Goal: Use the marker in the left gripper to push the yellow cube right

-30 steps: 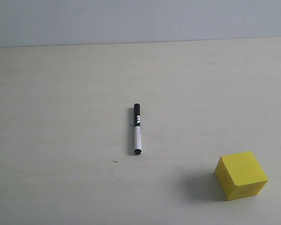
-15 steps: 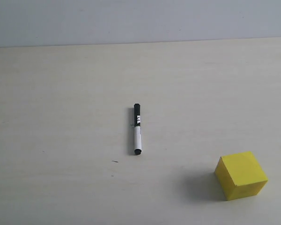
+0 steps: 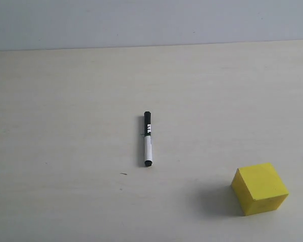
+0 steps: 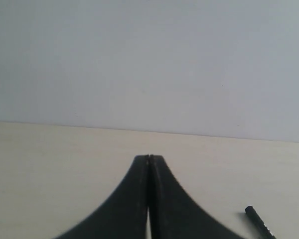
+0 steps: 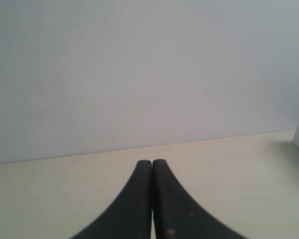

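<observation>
The jaws of my left gripper [image 4: 149, 158] are pressed together tip to tip, with only a thin seam between them and nothing clamped. The jaws of my right gripper [image 5: 152, 162] are closed the same way and hold nothing either. Both point out over the pale bench [image 3: 65, 101] toward the plain grey-white wall [image 3: 141, 20].

The marker [image 3: 148, 139] is not in my grasp. In the exterior view it lies flat on the bench near the middle of the frame. It runs almost straight up and down the picture, with the long black cap toward the top, the white barrel below it and the small black end lowest. My left wrist camera catches only the tip of the black cap [image 4: 259, 222], on the bench well away from my closed jaws.

The yellow cube [image 3: 260, 189] sits on the bench in the lower right of the exterior frame, well apart from the marker. One vertical edge is turned toward the camera, and its shadow [image 3: 214, 199] falls on the bench to its left. A tiny dark speck [image 3: 123, 174] marks the bench just below and left of the marker's lower end.
</observation>
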Controlling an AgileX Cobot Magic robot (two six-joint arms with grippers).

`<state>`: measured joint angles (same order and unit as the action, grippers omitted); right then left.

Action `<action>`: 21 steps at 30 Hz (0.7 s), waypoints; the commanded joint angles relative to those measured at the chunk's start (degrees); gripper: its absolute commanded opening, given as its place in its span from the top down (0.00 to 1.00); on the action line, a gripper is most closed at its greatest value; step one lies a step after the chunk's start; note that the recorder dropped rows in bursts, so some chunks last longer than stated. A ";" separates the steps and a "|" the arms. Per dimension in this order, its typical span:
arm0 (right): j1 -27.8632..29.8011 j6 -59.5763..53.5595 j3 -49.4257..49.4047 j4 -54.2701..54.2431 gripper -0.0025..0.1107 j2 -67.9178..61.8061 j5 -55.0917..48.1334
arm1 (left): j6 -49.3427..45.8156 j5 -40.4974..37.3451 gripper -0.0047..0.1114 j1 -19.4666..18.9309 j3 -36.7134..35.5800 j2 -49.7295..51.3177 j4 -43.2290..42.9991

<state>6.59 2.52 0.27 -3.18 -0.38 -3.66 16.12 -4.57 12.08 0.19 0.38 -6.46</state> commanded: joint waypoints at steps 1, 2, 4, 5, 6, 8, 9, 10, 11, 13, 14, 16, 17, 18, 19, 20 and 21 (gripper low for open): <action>0.38 -0.37 -0.27 0.35 0.98 0.38 0.49 | 0.29 -2.66 0.96 -0.18 -0.19 -0.38 3.91; 0.38 -0.37 -0.27 0.35 0.98 0.38 0.34 | -1.36 -2.88 0.96 -0.73 -0.19 -0.38 4.82; 0.38 -0.37 -0.27 0.35 0.98 0.38 0.34 | -2.31 -3.04 0.96 -1.96 -0.19 -0.38 5.39; 0.38 -0.37 -0.27 0.35 0.98 0.38 0.34 | -2.32 -3.04 0.96 -2.63 -0.19 -0.38 5.39; 0.38 -0.37 -0.27 0.35 0.98 0.38 0.34 | -2.32 -3.19 0.96 -3.15 -0.19 -0.38 5.39; 0.38 -0.37 -0.27 0.22 0.98 0.38 0.33 | -2.20 -3.30 0.96 -3.59 -0.19 -0.38 5.39; 0.38 -0.37 -0.27 0.22 0.98 0.38 0.33 | -2.33 -3.30 0.96 -3.59 -0.19 -0.38 5.25; 0.38 -0.37 -0.27 0.22 0.98 0.38 0.33 | -2.33 -3.14 0.96 -3.59 -0.19 -0.38 5.17; 0.38 -0.37 -0.27 0.22 0.98 0.38 0.33 | -2.33 -3.14 0.96 -3.59 -0.19 -0.38 5.17; 0.38 -0.37 -0.27 0.22 0.98 0.38 0.33 | -2.33 -3.14 0.96 -3.59 -0.19 -0.38 5.17; 0.38 -0.37 -0.27 0.22 0.98 0.38 0.33 | -2.33 -3.14 0.96 -3.59 -0.19 -0.38 5.17; 0.38 -0.37 -0.27 0.22 0.98 0.38 0.33 | -2.33 -3.14 0.96 -3.59 -0.19 -0.38 5.17; 0.38 -0.37 -0.27 0.22 0.98 0.38 0.33 | -2.33 -3.14 0.96 -3.59 -0.19 -0.38 5.17; 0.38 -0.37 -0.27 0.22 0.98 0.38 0.33 | -2.33 -3.14 0.96 -3.59 -0.19 -0.38 5.17; 0.38 -0.37 -0.27 0.22 0.98 0.38 0.33 | -2.33 -3.14 0.96 -3.59 -0.19 -0.38 5.17; 0.38 -0.37 -0.27 0.22 0.98 0.38 0.33 | -2.33 -3.14 0.96 -3.59 -0.19 -0.38 5.17; 0.38 -0.37 -0.27 0.34 0.98 0.38 0.33 | -2.33 -3.14 0.96 -3.59 -0.19 -0.38 5.17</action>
<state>6.59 2.52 0.27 -3.18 -0.38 -3.66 13.96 -7.63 8.65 0.19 0.38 -1.61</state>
